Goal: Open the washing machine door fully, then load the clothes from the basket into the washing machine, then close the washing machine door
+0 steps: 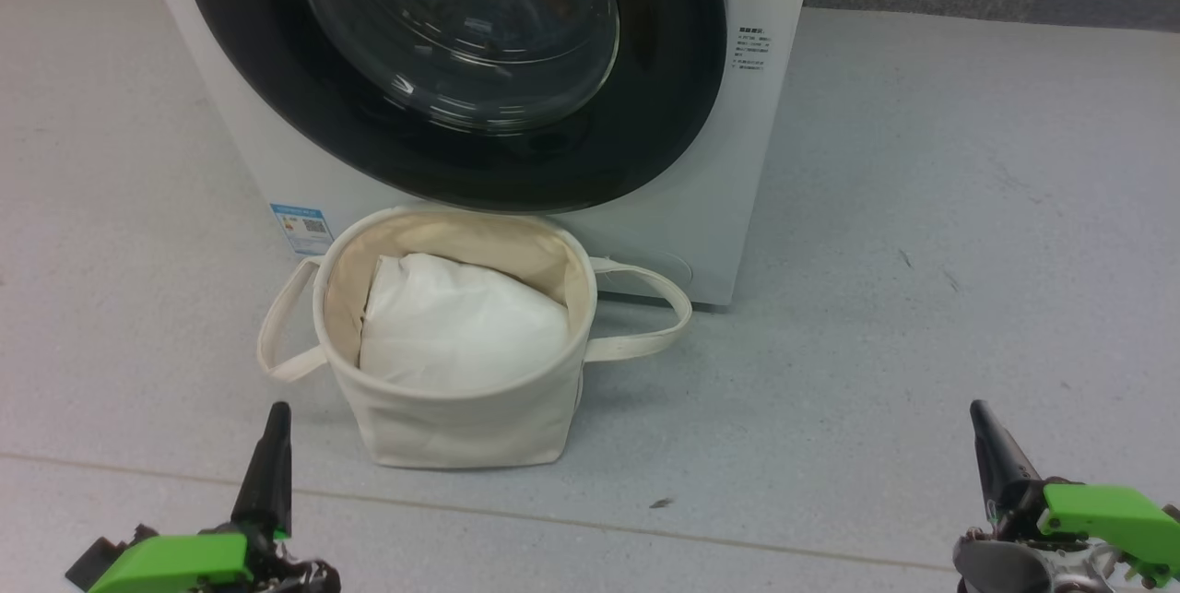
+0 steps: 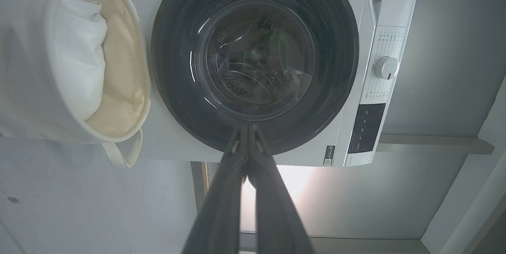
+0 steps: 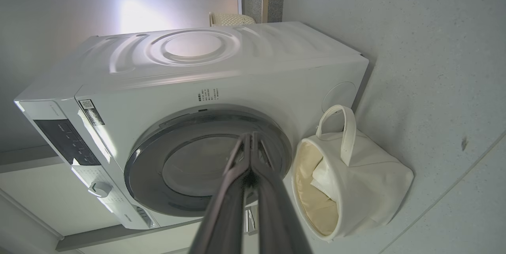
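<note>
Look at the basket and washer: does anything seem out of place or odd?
The basket stands upright just beneath the closed washing machine door, where it may block the swing. Inside it lies a plain white pad.

Even, soft overhead light; glare streaks on the washing machine door (image 1: 461,67) glass; bright backlit window haze in both wrist views; wide-angle bending at edges.

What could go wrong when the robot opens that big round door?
The basket stands right in front of the washing machine door, so an arm reaching in might tip it. Its long loop handle could snag the left pincer. The door's glossy black rim looks slippery to grip.
</note>
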Robot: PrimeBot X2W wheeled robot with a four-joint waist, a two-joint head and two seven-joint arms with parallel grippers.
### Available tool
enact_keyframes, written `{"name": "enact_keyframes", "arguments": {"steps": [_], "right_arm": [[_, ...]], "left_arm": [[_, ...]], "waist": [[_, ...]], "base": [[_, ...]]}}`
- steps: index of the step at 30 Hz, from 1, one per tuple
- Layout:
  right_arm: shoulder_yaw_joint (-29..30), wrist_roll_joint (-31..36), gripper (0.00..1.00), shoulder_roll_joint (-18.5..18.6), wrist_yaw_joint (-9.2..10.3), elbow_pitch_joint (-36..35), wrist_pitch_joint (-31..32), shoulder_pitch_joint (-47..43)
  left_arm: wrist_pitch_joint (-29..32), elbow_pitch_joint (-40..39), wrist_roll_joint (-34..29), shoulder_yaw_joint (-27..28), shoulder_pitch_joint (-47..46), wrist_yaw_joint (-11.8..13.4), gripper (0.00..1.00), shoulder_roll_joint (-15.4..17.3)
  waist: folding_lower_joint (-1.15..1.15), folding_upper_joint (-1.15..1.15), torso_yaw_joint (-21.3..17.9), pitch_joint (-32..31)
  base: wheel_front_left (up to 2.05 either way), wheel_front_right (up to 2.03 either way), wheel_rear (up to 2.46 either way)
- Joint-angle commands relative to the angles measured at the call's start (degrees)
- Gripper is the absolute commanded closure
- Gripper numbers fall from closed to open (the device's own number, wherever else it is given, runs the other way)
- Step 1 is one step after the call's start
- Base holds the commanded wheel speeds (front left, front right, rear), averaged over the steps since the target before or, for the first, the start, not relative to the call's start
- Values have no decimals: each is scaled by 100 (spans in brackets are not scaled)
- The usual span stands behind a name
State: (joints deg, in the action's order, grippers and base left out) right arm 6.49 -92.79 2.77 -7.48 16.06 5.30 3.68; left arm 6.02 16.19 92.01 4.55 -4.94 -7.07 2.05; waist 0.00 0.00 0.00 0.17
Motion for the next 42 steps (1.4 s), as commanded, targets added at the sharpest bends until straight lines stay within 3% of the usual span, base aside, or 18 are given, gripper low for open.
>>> {"name": "enact_keyframes", "arguments": {"steps": [1, 42], "right_arm": [[-98, -22, 100, 85, -1, -209, 37, 240], [-52, 17, 100, 53, -1, -206, 74, 245]], "left_arm": [[46, -213, 17, 195, -125, -42, 100, 83], [46, -214, 18, 195, -125, -42, 100, 83]], "waist": [[0, 0, 0, 1], [0, 0, 0, 1]], "base": [[0, 0, 0], [0, 0, 0]]}}
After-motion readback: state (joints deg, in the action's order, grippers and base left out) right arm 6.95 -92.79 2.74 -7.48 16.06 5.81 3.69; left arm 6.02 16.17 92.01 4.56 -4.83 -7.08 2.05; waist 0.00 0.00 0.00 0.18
